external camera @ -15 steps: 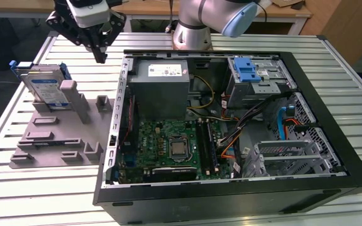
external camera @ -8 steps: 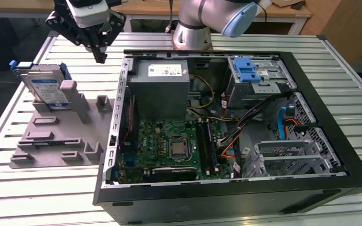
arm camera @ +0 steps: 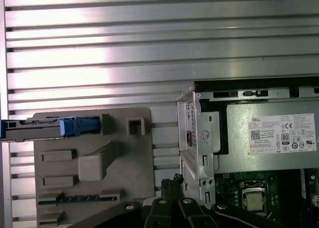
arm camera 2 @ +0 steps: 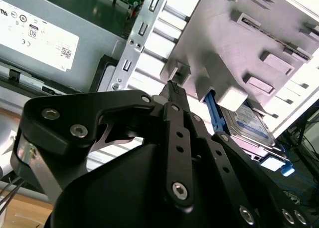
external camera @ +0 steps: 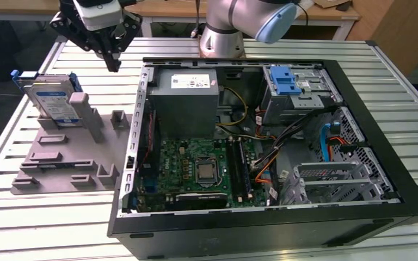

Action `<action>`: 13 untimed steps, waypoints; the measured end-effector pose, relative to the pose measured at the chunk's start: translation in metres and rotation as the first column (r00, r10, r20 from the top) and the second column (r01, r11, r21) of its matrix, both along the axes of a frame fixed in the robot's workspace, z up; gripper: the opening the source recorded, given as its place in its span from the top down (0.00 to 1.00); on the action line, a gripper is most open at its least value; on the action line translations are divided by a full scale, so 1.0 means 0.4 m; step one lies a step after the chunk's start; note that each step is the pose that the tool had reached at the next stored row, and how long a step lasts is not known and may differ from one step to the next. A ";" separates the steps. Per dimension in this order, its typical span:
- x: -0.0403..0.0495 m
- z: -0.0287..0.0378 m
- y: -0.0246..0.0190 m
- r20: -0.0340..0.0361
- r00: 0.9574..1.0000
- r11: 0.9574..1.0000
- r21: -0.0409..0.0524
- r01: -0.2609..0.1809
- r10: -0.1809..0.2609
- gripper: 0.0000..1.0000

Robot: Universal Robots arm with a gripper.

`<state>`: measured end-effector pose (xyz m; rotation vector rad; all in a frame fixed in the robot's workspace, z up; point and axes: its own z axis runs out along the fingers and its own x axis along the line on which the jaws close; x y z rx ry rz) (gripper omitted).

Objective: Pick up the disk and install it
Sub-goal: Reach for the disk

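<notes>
Disk (external camera: 53,103): upright on edge in grey holder (external camera: 56,163), exterior view's left of open computer case (external camera: 267,223) (blue carrier (arm camera: 79,125) attached). Gripper (external camera: 112,66): fingers pressed together, empty, hovering near holder. Likely risk: closed tips striking disk's edge, knocking it from slot.

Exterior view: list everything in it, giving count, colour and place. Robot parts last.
Disk: one, silver in a blue frame, upright in the fixture, at the exterior view's left.
Fixture: one, grey, on the table beside the case.
Case: one, black, open, lying on the table.
Power supply: one, grey, inside the case.
Motherboard: one, green, inside the case.
Drive cage: one, grey with a blue latch, inside the case.
Table: one, silver, slatted.
Arm: one, grey with a blue cap, behind the case.
Gripper: one, black, shut, empty, above the table between disk and case.
</notes>
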<state>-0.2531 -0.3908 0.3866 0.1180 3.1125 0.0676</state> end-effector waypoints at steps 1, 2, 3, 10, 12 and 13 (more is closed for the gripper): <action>-0.003 0.000 0.002 0.000 1.000 1.000 0.000 0.000 0.000 0.89; -0.006 -0.001 0.003 0.000 1.000 1.000 0.000 0.000 0.000 0.89; -0.009 -0.001 0.004 0.000 1.000 1.000 0.000 0.000 0.000 0.89; -0.020 -0.002 0.005 0.000 1.000 1.000 0.000 0.000 0.000 0.89; -0.021 -0.002 0.005 0.000 1.000 1.000 0.000 0.000 0.000 0.89; -0.022 -0.002 0.005 0.000 1.000 1.000 0.000 0.000 0.000 0.89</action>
